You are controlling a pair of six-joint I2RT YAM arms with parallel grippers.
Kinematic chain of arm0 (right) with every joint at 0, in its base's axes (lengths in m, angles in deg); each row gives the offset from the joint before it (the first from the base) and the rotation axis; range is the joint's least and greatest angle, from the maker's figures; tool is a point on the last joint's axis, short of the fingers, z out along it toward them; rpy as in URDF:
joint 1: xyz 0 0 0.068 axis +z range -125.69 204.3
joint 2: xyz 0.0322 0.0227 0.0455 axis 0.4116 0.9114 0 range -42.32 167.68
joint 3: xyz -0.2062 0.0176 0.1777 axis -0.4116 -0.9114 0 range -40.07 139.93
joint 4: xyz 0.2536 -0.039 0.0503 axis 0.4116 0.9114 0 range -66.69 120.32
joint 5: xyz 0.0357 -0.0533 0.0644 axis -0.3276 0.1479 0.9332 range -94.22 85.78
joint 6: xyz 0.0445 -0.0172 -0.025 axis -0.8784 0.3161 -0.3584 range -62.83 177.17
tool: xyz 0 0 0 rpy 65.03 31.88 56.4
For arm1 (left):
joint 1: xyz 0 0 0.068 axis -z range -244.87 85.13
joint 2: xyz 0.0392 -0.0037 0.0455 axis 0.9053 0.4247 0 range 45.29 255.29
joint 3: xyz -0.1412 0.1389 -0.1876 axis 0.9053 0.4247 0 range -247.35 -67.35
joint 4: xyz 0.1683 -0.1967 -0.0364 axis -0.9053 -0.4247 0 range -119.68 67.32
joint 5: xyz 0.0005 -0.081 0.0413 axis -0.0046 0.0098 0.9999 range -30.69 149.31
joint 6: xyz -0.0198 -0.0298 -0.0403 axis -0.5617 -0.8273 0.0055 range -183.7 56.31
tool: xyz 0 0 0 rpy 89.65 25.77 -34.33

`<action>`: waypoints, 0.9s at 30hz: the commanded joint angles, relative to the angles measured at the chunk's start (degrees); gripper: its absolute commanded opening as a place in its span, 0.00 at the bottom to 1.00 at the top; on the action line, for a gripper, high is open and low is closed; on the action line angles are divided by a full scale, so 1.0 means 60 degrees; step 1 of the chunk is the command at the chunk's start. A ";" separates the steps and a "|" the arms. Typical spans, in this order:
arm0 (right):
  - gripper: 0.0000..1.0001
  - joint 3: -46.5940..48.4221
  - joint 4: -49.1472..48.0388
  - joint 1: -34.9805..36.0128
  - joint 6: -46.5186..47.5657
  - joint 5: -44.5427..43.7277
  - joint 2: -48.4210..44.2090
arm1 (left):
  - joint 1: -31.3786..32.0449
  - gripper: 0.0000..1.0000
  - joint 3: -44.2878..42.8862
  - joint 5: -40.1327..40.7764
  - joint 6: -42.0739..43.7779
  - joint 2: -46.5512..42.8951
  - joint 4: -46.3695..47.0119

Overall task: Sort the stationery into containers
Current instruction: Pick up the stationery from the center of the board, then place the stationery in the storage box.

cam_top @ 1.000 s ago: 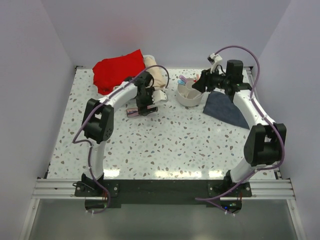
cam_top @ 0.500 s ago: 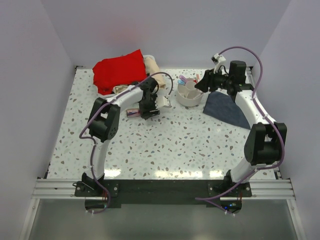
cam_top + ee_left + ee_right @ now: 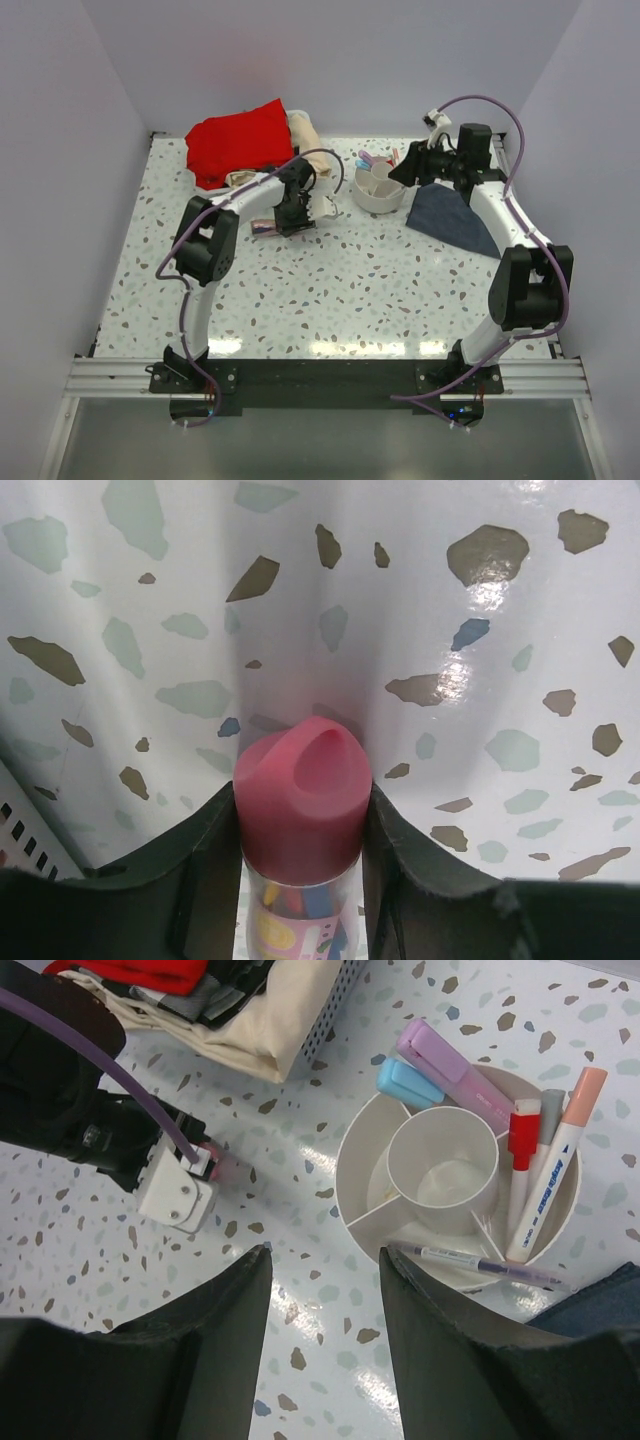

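The left gripper (image 3: 293, 220) is closed on the pink-capped clear plastic tube (image 3: 302, 802), low on the speckled table (image 3: 350, 290) toward its far edge; lift it straight up, then carry it to the white round plastic organiser (image 3: 362, 1175); the right gripper (image 3: 325, 1305) hovers there, jaws half open and empty.

- The pink-capped tube (image 3: 300, 770), left of the organiser (image 3: 372, 1175), is running off the left wrist view's bottom edge, with fingers (image 3: 200, 880) of the left gripper (image 3: 302, 798) covering its sides.
- Right of the organiser, the dark blue cloth (image 3: 605, 1295) is being cut off by the frame corner.
- Up-left of the organiser, the red cloth (image 3: 140, 972) is being cropped by the top edge.
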 commanded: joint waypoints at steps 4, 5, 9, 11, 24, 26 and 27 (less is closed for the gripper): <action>0.50 0.0259 0.0333 -0.0037 0.0270 0.0174 -0.0464 | 0.0030 0.12 0.0035 -0.0756 -0.0116 0.0027 -0.1495; 0.50 0.0303 0.0494 -0.0051 0.0547 0.0029 -0.0595 | 0.0059 0.06 -0.0184 -0.1456 -0.0086 -0.0106 -0.1905; 0.49 0.0114 0.0555 -0.0271 0.0404 -0.0557 -0.1049 | 0.0162 0.00 -0.2681 -0.3290 -0.0042 -0.0883 -0.4202; 0.48 -0.0106 0.0437 -0.0739 -0.0253 -0.0704 -0.1123 | 0.0264 0.00 -0.3610 -0.3906 -0.0393 -0.1161 -0.4414; 0.47 0.0054 0.0056 -0.1663 -0.1472 -0.1012 -0.0449 | 0.0543 0.00 -0.0603 -0.7379 -0.5480 -0.3725 0.7221; 0.47 0.0113 0.0085 -0.1663 -0.1472 -0.1071 -0.0420 | 0.0514 0.00 -0.0334 -0.8282 -0.6468 -0.3405 1.0010; 0.47 0.0099 0.0085 -0.1677 -0.1472 -0.1086 -0.0435 | 0.0412 0.00 -0.0101 -0.8709 -0.8024 -0.3200 1.1291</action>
